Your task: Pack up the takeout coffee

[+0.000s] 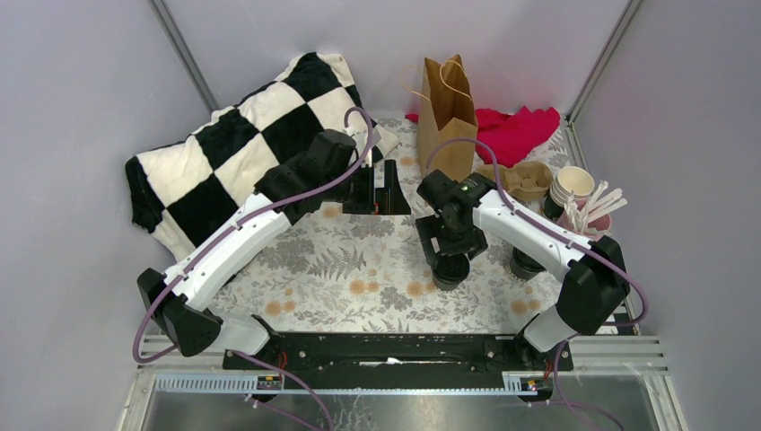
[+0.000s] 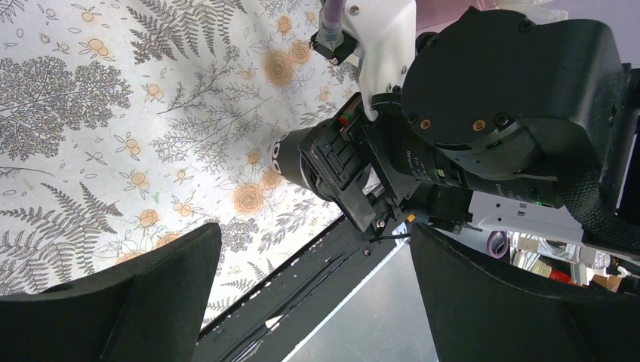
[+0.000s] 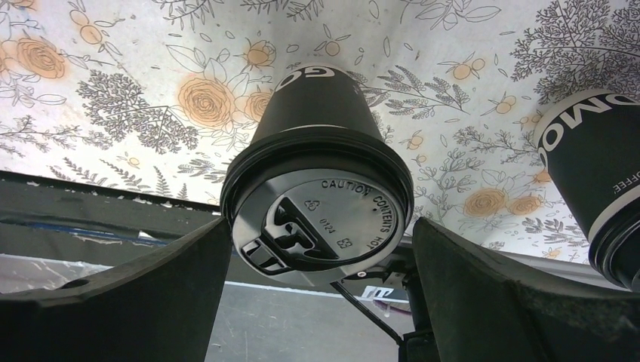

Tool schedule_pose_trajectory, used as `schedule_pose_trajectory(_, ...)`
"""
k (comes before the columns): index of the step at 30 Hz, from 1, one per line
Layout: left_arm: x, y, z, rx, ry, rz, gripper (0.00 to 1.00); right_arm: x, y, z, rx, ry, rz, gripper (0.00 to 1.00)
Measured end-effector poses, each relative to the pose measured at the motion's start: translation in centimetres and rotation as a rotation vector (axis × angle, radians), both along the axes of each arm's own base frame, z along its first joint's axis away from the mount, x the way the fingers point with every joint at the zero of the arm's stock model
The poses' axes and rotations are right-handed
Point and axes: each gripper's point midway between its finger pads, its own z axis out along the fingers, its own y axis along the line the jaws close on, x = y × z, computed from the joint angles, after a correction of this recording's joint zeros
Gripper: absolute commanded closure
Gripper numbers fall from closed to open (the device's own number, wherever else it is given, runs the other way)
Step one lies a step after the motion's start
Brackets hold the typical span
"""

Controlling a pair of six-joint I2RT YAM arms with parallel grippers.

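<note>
One takeout coffee (image 3: pixel 321 219), a black cup with a black lid, stands on the floral cloth between my right gripper's fingers. My right gripper (image 3: pixel 321 226) is open, its pads on either side of the lid and close to its rim. In the top view this gripper (image 1: pixel 450 256) hangs over that cup (image 1: pixel 450 272). A second black cup (image 1: pixel 525 263) (image 3: pixel 596 181) stands just to its right. The brown paper bag (image 1: pixel 446 117) stands upright at the back. My left gripper (image 1: pixel 377 199) (image 2: pixel 317 279) is open and holds nothing, left of the bag's foot.
A checkered blanket (image 1: pixel 242 144) lies at the back left and a red cloth (image 1: pixel 519 133) behind the bag. A cardboard cup carrier (image 1: pixel 528 180), stacked white paper cups (image 1: pixel 572 186) and a pink cup of wooden stirrers (image 1: pixel 594 215) crowd the right side.
</note>
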Motion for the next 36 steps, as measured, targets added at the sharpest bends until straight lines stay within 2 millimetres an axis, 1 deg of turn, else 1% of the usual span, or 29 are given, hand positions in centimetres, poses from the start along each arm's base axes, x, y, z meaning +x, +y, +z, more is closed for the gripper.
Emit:
schedule_pose_trajectory(5,0.1,0.1,0.0,-0.001,0.001,0.003,0.01,-0.1,-0.2,-0.3,-0.01,0.001,-0.003,0.06)
schedule_pose_trajectory(12,0.2,0.2,0.0,-0.003,0.003,0.003,0.01,0.1,0.0,-0.3,-0.002,-0.006,-0.008,0.17)
schedule_pose_trajectory(19,0.2,0.2,0.0,-0.005,0.004,0.004,0.01,0.2,-0.1,-0.3,-0.006,-0.013,-0.013,0.19)
schedule_pose_trajectory(23,0.2,0.2,0.1,-0.005,0.004,0.005,0.01,0.3,-0.7,-0.1,-0.026,-0.036,-0.027,0.21)
schedule_pose_trajectory(29,0.2,0.2,0.1,-0.006,0.005,0.003,0.01,0.4,-2.3,0.0,-0.07,-0.07,-0.07,0.21)
schedule_pose_trajectory(32,0.1,0.2,0.1,-0.008,0.006,0.0,0.01,0.3,-3.8,0.0,-0.071,-0.077,-0.123,0.21)
schedule_pose_trajectory(36,0.1,0.1,0.1,-0.01,0.009,-0.004,0.01,0.4,-6.3,0.0,-0.069,-0.08,-0.222,0.2)
